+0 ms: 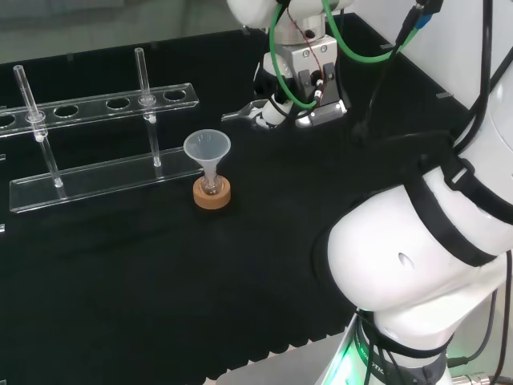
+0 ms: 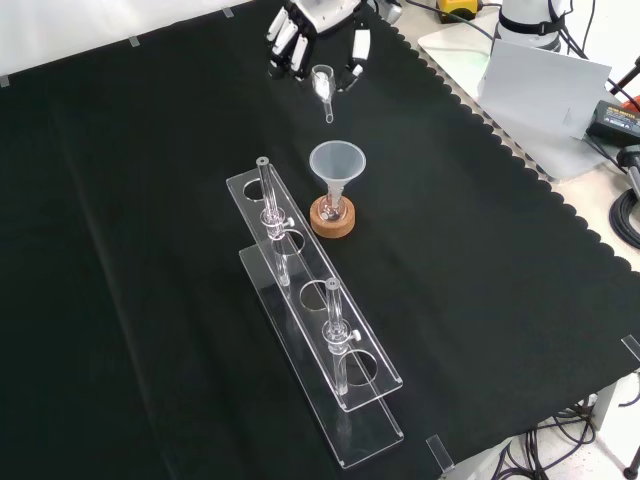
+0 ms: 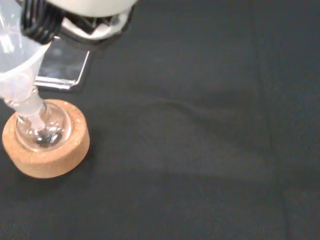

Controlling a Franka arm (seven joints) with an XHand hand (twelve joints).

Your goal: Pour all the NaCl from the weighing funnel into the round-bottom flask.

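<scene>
Evidently the carry toward the flask (image 2: 332, 211) was the step in hand, with no pouring begun. In the front view the hand (image 2: 300, 35) hung at the far edge of the cloth (image 2: 140, 250), its fingers (image 2: 284, 40) curled round the weighing funnel (image 2: 323, 84), whose narrow spout pointed down and toward the flask. Whether any salt lay in that funnel could not be told from these views; it looked clear.

The flask sat in a cork ring (image 2: 332, 221), with a wide plastic funnel (image 2: 337, 163) standing in its neck. The weighing funnel was beyond the flask in the front view and well apart from it; in the head view the hand (image 1: 268, 108) stood to the right of the flask (image 1: 211, 188) and farther back. The clear tube rack (image 2: 315, 330) lay just beside the flask, on its near side in the front view.

The next move seemed to call for bringing the spout over the mouth of the plastic funnel, then tipping the weighing funnel so that all the salt ran down into the flask.

No label, brand or readable writing showed on any of the ware.
</scene>
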